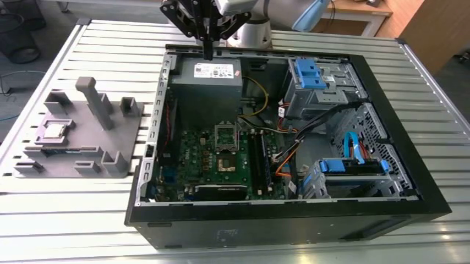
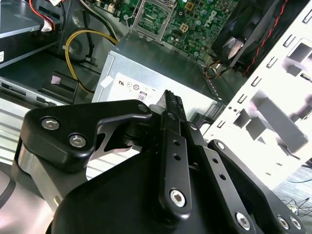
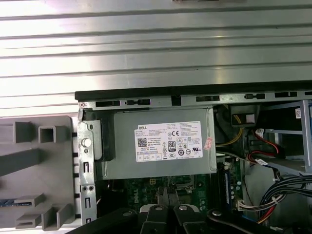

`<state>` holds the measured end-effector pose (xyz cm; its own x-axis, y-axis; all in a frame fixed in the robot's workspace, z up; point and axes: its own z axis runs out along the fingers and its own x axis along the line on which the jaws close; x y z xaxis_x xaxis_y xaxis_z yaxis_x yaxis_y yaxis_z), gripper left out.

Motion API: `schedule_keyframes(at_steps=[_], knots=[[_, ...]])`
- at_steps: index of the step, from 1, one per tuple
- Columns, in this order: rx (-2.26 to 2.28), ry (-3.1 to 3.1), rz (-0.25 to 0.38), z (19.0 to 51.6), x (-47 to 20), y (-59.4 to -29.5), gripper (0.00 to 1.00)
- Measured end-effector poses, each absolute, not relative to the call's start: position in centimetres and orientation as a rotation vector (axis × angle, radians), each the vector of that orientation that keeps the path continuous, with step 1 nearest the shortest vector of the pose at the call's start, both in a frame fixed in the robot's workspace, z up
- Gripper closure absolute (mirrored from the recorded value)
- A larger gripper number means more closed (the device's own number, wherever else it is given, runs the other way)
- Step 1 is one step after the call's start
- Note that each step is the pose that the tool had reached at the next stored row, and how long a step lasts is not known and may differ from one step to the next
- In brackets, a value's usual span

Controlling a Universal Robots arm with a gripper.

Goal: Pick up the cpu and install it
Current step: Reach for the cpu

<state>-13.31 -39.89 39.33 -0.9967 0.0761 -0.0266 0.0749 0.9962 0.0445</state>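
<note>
Pincer (image 2: 171,100) closed above power supply (image 3: 163,141); cpu (image 1: 57,130) lies on grey tray (image 1: 126,129).

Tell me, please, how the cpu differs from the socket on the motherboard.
The cpu is pale and silvery; the socket is dark. The cpu lies on the grey fixture outside the case; the socket sits on the green motherboard inside it. Both are square and lie flat.

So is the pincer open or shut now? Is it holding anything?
Pincer: shut, holding nothing; the cpu sits on the grey holder.
</note>
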Motion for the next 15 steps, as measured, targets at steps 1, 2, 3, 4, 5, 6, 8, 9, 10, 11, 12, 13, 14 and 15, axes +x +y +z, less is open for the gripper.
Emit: schedule_keyframes(at_steps=[1,2,3,4,5,6,8,9,10,11,12,13,14,15], knots=[[0.118,3.11,0.068,39.33,-13.33,-39.89,0.89],[0.118,3.11,0.068,39.33,-13.34,-39.89,0.89],[0.118,3.11,0.068,39.33,-13.34,-39.89,0.89],[0.118,3.11,0.068,39.33,-13.35,-39.89,0.89],[0.118,3.11,0.068,39.33,-13.39,-39.89,0.89],[0.118,3.11,0.068,39.33,-13.43,-39.9,0.89],[0.118,3.11,0.068,39.33,-13.52,-39.89,0.89],[0.118,3.11,0.068,39.33,-13.57,-39.89,0.89],[0.118,3.11,0.068,39.33,-13.63,-39.9,0.89],[0.118,3.11,0.068,39.33,-13.68,-39.89,0.89],[0.118,3.11,0.068,39.33,-13.73,-39.89,0.89],[0.118,3.11,0.068,39.33,-13.75,-39.89,0.89],[0.118,3.11,0.068,39.33,-13.75,-39.89,0.89],[0.118,3.11,0.068,39.33,-13.77,-39.89,0.89]])
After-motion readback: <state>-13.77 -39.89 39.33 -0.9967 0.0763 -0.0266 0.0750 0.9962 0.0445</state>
